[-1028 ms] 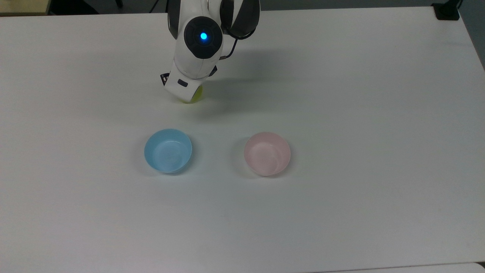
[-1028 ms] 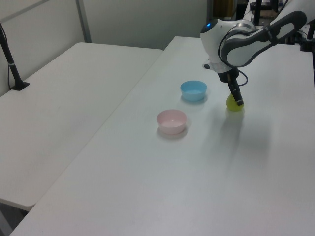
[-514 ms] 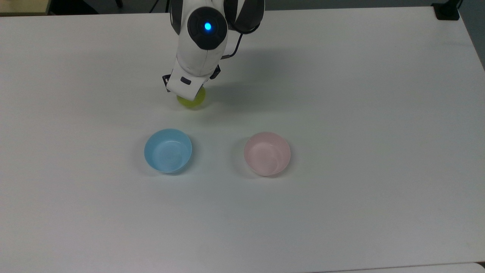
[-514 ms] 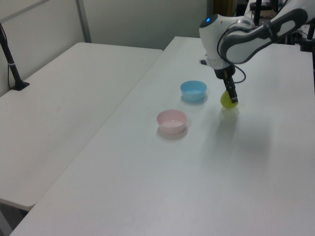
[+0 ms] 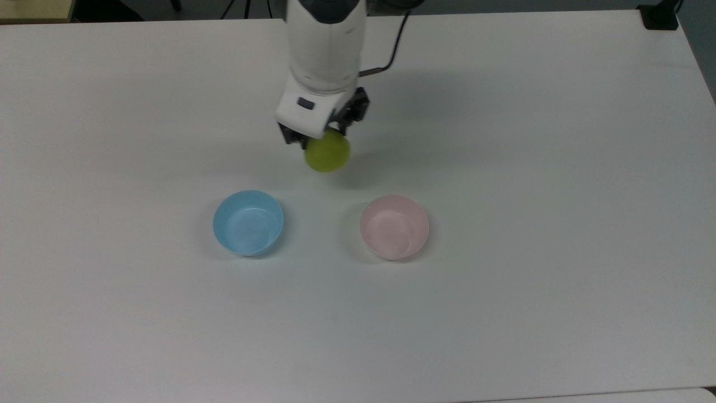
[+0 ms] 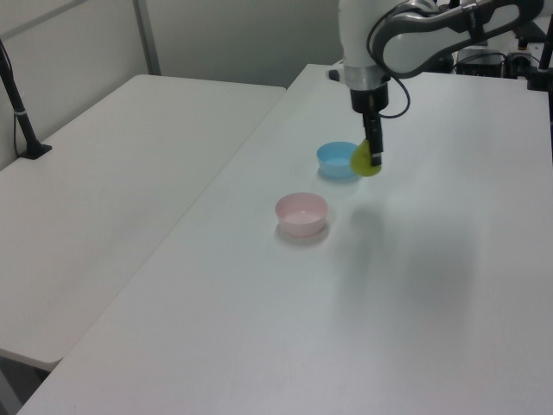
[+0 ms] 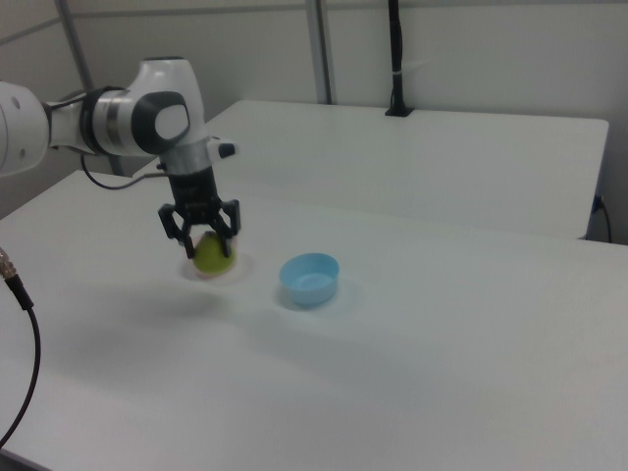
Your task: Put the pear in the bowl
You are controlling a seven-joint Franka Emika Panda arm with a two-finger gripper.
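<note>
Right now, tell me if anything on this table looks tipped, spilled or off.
Nothing stands out. The pink bowl and blue bowl sit upright and empty on the table, and the gripper holds the pear in the air.

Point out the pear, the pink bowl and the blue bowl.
pear point(image 5: 328, 153), top view, its rounded body below the fingers.
pink bowl point(image 5: 394, 226), top view, its smooth inside.
blue bowl point(image 7: 310, 280), right view, its inside.

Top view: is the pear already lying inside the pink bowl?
No, the pear hangs in the hand above the table, apart from the pink bowl.
</note>
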